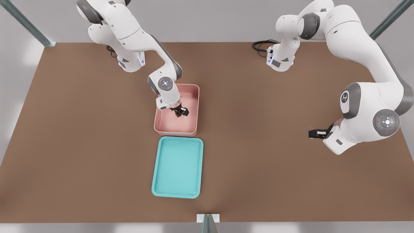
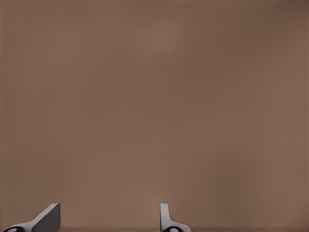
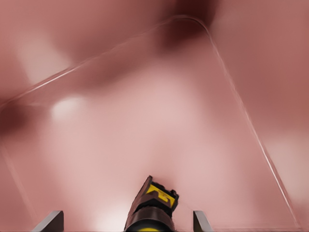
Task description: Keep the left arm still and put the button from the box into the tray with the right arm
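So the right arm (image 1: 136, 35) is reaching down into the pink box (image 1: 193, 97), and its tool (image 1: 179, 112) sits inside the box walls, over the middle of the floor. The button (image 1: 177, 113) is right there between the two black fingers. In the right wrist view you can see it pretty well: dark blocky body with yellow on it (image 3: 153, 205), sitting in the gap between the two finger tips, one of which is at (image 3: 49, 221). The fingers look spread a fair bit wider than the button there, with pink floor showing on both sides of it (so I can't honestly tell if they're pinching it or just straddling it). From the front view the fingers look close around it, but it's too small to settle that either.

The button is inside the box, roughly central, a bit toward the wall that faces the tray. Whether it's resting on the box floor or lifted off it, I can't tell.

The teal tray (image 1: 156, 168) lies on the brown table (image 1: 81, 129) just beside the box, on the side nearer the camera, its short end lined up with the box's near wall with only a thin gap between them.
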Motion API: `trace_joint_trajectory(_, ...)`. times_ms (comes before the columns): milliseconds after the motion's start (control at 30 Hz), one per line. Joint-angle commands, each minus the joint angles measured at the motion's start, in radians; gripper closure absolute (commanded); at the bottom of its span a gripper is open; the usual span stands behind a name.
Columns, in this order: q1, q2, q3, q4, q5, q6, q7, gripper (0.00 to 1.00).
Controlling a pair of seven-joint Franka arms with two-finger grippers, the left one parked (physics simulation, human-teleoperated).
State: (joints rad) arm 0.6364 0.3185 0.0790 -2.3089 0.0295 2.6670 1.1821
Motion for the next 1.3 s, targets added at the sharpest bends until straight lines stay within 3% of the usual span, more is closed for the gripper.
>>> trace_joint_trajectory(0,0.0,-0.006,0.005,-0.014,0.001,0.013,0.175,0.0)
trace_joint_trajectory(133,0.0,-0.006,0.021,-0.014,0.001,0.011,0.182,0.0)
trace_joint_trajectory(233,-0.001,-0.006,0.021,-0.014,0.001,0.011,0.182,0.17)
trace_joint_trajectory(267,-0.001,-0.006,0.021,-0.015,0.001,0.011,0.179,0.06)
trace_joint_trajectory(333,-0.004,-0.009,0.021,-0.023,0.001,0.01,0.171,0.0)
trace_joint_trajectory(433,-0.012,-0.016,0.021,-0.032,-0.005,0.01,0.168,0.0)
trace_joint_trajectory(533,-0.017,-0.016,0.021,-0.034,-0.005,0.01,0.179,0.23)
trace_joint_trajectory(667,-0.018,-0.015,0.021,-0.034,-0.005,0.011,0.179,0.3)
trace_joint_trajectory(733,-0.018,-0.013,0.021,-0.034,-0.005,0.011,0.179,0.44)
trace_joint_trajectory(833,-0.018,-0.015,0.021,-0.032,-0.005,0.011,0.18,0.56)
trace_joint_trajectory(933,-0.018,-0.036,0.019,-0.032,-0.005,-0.012,0.185,0.58)
trace_joint_trajectory(1100,-0.018,-0.19,0.01,0.009,-0.002,-0.208,0.183,0.58)
trace_joint_trajectory(1200,-0.055,-0.193,0.004,0.164,0.0,-0.349,0.182,0.58)
trace_joint_trajectory(1267,-0.107,-0.125,0.004,0.339,-0.008,-0.452,0.172,0.58)
